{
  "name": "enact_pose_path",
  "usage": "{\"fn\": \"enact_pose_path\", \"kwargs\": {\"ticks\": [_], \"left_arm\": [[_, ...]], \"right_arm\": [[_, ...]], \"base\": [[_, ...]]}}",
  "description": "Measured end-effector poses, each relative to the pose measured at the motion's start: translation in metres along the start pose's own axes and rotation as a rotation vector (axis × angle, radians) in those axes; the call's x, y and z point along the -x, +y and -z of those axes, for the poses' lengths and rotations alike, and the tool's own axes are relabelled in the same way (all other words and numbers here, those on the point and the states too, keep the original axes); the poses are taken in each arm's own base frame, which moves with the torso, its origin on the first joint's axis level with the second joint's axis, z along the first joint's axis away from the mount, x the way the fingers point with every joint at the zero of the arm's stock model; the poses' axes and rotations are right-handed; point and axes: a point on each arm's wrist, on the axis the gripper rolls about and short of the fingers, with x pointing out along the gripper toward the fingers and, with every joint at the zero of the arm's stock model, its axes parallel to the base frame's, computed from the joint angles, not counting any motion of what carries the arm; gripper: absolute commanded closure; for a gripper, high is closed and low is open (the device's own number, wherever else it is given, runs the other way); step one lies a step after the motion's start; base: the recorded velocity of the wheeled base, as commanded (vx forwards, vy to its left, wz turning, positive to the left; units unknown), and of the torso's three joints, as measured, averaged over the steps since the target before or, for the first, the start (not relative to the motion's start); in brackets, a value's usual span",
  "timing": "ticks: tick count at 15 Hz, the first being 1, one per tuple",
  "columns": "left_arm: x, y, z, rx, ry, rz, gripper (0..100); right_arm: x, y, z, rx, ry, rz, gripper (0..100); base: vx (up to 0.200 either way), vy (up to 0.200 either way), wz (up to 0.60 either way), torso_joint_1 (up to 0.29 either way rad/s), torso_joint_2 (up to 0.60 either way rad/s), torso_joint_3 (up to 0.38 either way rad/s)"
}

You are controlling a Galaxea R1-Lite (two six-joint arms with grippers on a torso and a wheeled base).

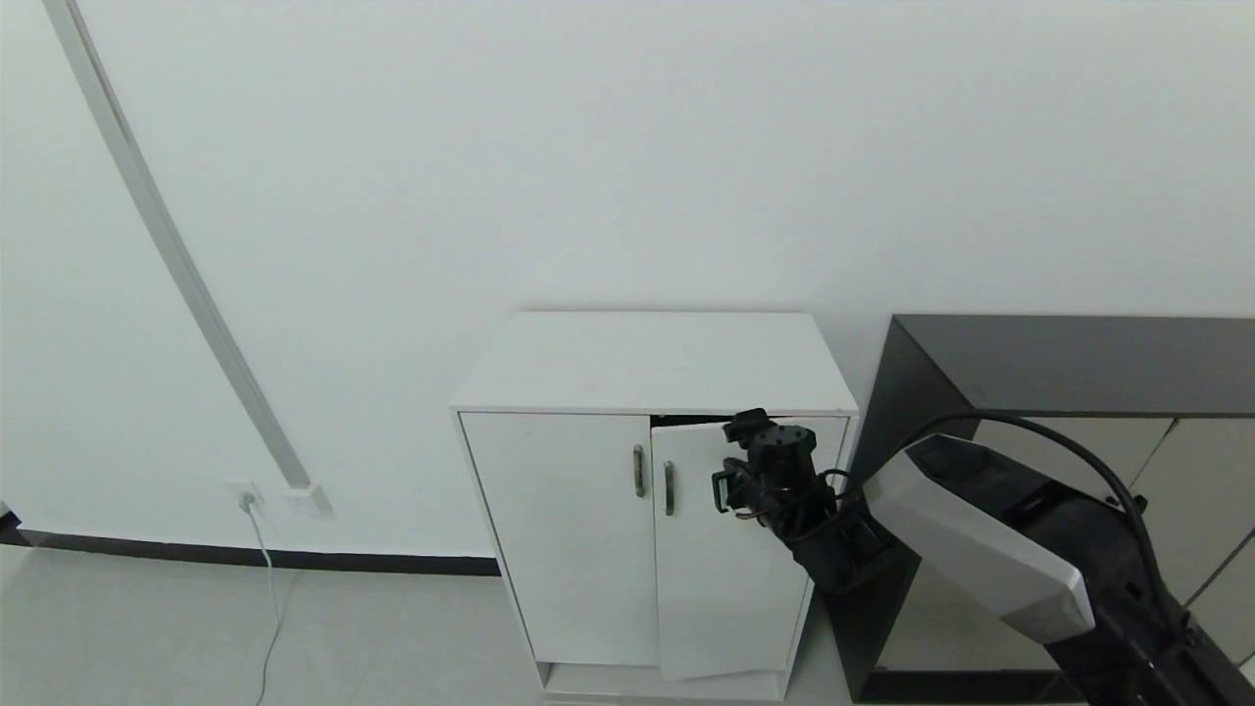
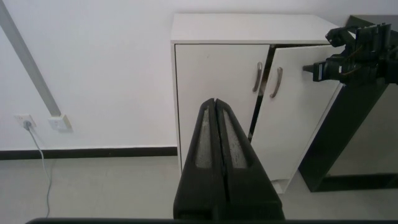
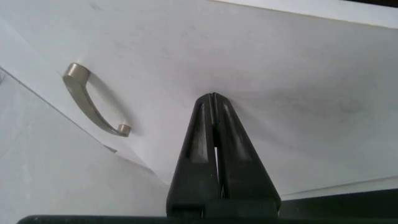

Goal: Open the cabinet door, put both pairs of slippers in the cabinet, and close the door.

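Ajar cabinet door (image 1: pixel 721 588) — likely light, rigid; hook by metal handle (image 3: pixel 93 99). Fingers pressed together on right gripper (image 3: pixel 215 99) at door face — left gripper (image 2: pixel 215 102) too.

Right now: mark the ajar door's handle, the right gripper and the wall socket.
ajar door's handle (image 1: pixel 670 488): head view, middle of the bar.
right gripper (image 3: pixel 214 98): right wrist view, between the fingertips.
wall socket (image 1: pixel 241 490): head view, on the plate.
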Motion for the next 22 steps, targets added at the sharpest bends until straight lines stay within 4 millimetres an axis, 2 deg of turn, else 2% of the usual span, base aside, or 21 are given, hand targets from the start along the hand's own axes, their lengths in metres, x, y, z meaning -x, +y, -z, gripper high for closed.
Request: {"fn": "enact_pose_path", "kwargs": {"ticks": [6,22], "left_arm": [[0.0,0.0,0.0,0.0,0.0,0.0,100],[0.0,0.0,0.0,0.0,0.0,0.001,100]], "right_arm": [[-0.011,-0.01,-0.002,-0.006,-0.001,0.022,100],[-0.02,-0.014,-0.005,-0.011,-0.025,0.032,100]], "base": [[0.0,0.0,0.0,0.0,0.0,0.0],[0.0,0.0,0.0,0.0,0.0,0.0]]}}
